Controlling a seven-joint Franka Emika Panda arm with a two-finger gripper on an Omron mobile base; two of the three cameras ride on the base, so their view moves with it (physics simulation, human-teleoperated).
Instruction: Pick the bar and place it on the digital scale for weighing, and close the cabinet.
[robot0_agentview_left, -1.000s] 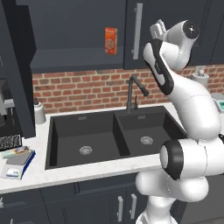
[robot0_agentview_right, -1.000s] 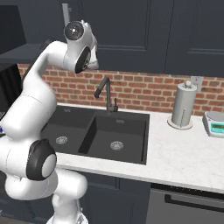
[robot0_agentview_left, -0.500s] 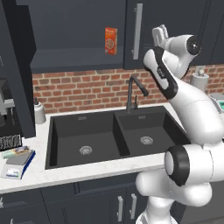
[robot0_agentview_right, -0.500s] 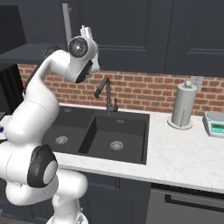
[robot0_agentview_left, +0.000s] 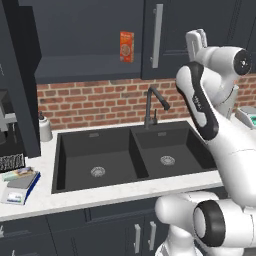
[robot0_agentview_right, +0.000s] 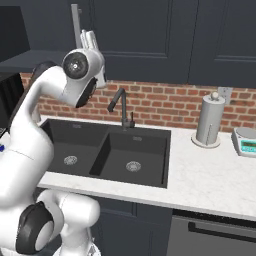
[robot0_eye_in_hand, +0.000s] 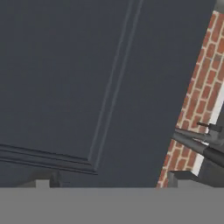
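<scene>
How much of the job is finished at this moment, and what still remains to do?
Done, it seems: the bar lies on the digital scale at the left end of the counter. In hand: the gripper, open and holding nothing, is up close to a panelled door of the cabinet. Left: closing the cabinet, whose shelf is exposed with an orange box standing on it.

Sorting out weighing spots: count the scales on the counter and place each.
2. One digital scale at the counter's left end, beyond the sink; a second scale right of the paper towel roll. More may be hidden.
</scene>
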